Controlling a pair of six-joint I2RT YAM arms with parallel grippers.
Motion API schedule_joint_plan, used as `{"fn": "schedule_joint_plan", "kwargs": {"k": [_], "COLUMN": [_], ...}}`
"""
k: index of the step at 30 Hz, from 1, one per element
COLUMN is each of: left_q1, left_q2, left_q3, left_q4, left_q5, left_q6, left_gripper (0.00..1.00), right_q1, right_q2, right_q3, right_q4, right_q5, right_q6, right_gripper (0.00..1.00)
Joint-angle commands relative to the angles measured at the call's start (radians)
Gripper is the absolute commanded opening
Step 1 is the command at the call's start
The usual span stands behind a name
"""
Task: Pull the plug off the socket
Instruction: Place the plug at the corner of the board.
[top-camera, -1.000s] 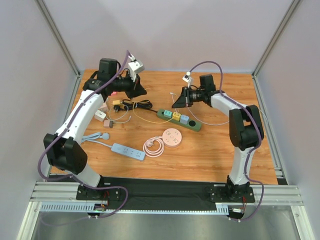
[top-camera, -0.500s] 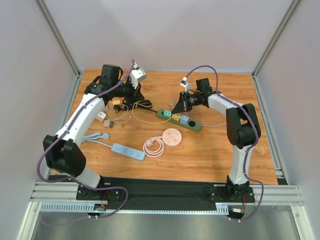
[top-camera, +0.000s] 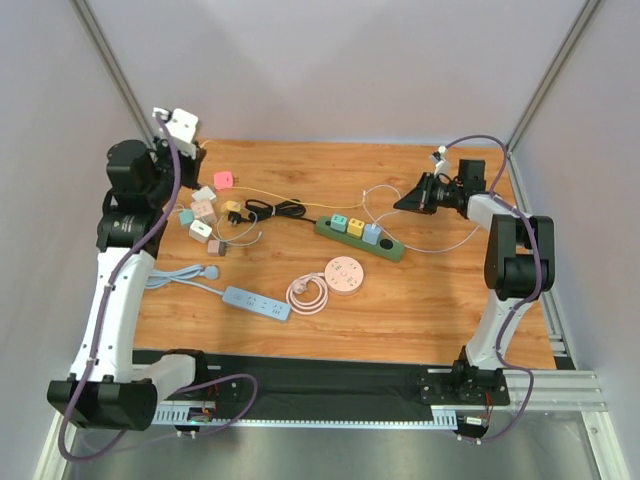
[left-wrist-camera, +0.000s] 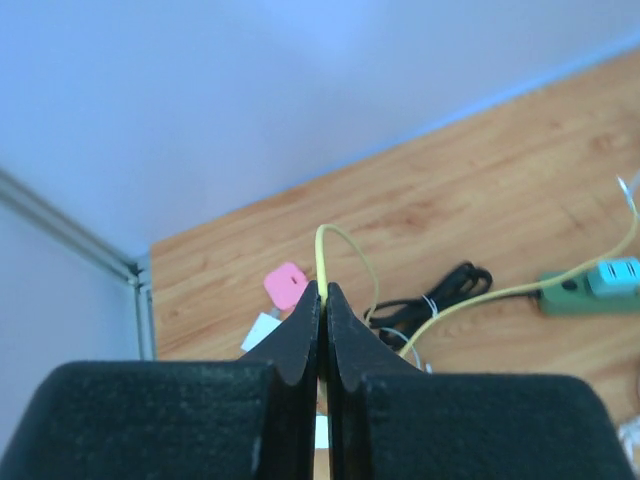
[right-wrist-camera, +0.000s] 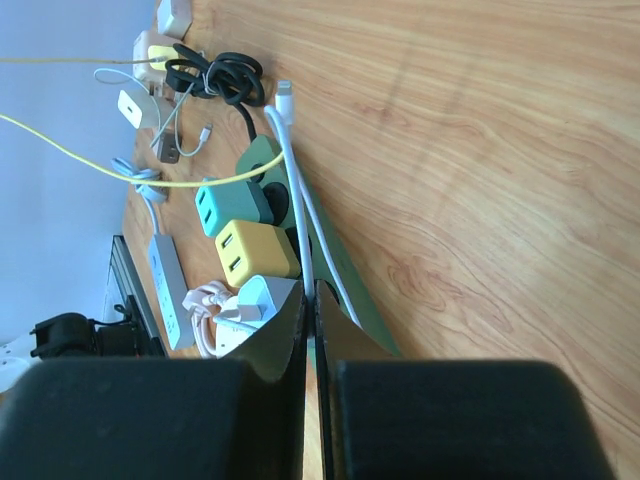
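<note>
While pinching yellow cable (left-wrist-camera: 321, 255), left end effector (left-wrist-camera: 322, 290) near table (left-wrist-camera: 200, 265) edge.

Blue power strip (top-camera: 257, 302), coiled black cable (top-camera: 275, 209)

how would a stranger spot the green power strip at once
Look at the middle of the wooden table, slightly toward the back. The green power strip lies slanted there, carrying teal, yellow and pale blue cube plugs in a row. Its neighbours are a round pink socket and a pale blue strip.
</note>
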Motion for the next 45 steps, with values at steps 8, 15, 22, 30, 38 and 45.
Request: {"fn": "schedule_joint_plan", "kwargs": {"k": [8, 15, 22, 30, 38, 45], "left_q1": [0.177, 0.298, 0.346, 0.412, 0.465, 0.469], "left_q2": [-0.032, -0.046, -0.027, -0.021, -0.001, 0.025], "left_q3": [-0.045, -0.047, -0.019, -0.04, -0.048, -0.036], "left_q4": [0.313, 0.535, 0.556, 0.547, 0.595, 0.596], "left_q5": [0.189, 0.303, 0.303, 0.258, 0.272, 0.294], "left_q6": [-0.428, -0.691, -0.731, -0.749, -0.832, -0.833], "left_gripper": [0.0, 0.0, 0.0, 0.0, 0.0, 0.0], "right_q1": [0.008, 0.008, 0.006, -0.005, -0.009, -0.014], "right_q2": [-0.016, -0.019, -0.023, -0.025, -0.023, -0.02], "right_q3": [-0.005, -0.006, -0.014, -0.02, -0.022, -0.028], "right_q4": [0.023, 0.0, -0.003, 0.0, -0.001, 0.002], "right_q5": [-0.003, 0.04, 0.054, 0.066, 0.071, 0.081], "right_q6": [0.001, -0.027, -0.033, -0.032, -0.032, -0.024], "right_gripper": [0.0, 0.0, 0.0, 0.0, 0.0, 0.0]}}
